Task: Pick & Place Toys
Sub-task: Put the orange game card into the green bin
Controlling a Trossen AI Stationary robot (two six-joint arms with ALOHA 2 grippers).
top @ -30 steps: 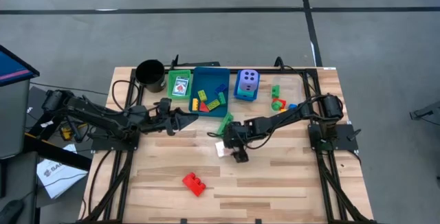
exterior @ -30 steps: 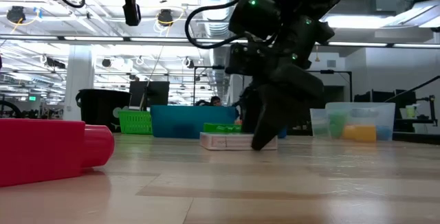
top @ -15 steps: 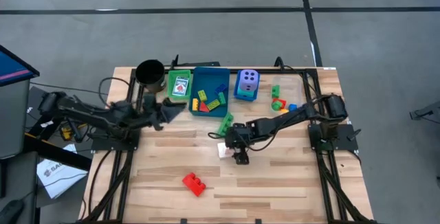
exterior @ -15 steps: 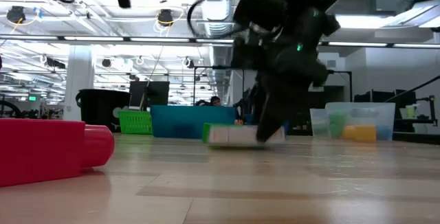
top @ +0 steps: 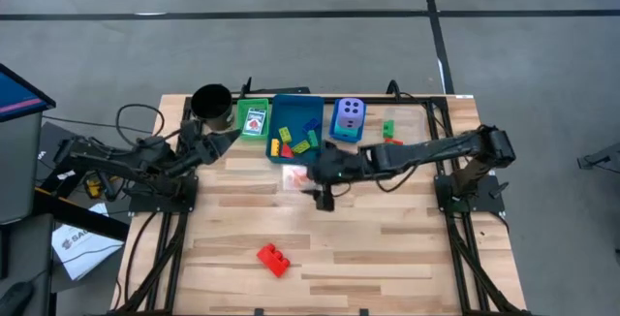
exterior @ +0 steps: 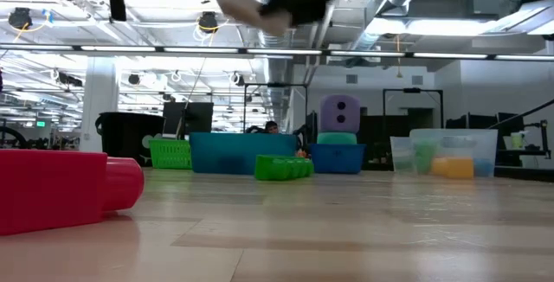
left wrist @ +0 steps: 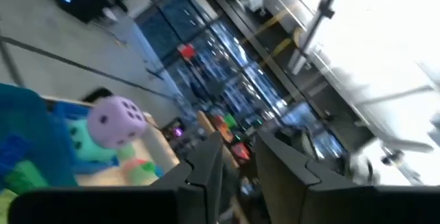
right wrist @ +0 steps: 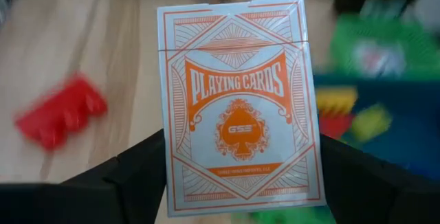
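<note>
Red brick near the camera, green brick before blue tray.

Front half of table mostly open, only red brick sitting there alone, easy to swing round either side. Back edge is crowded: black cup, green tray, blue tray, purple dice cube, loose bricks further right. Green brick lies just in front of blue tray. My right arm stretches across table's middle, card pack in right gripper, hanging above boards. My left gripper parked near cup.
</note>
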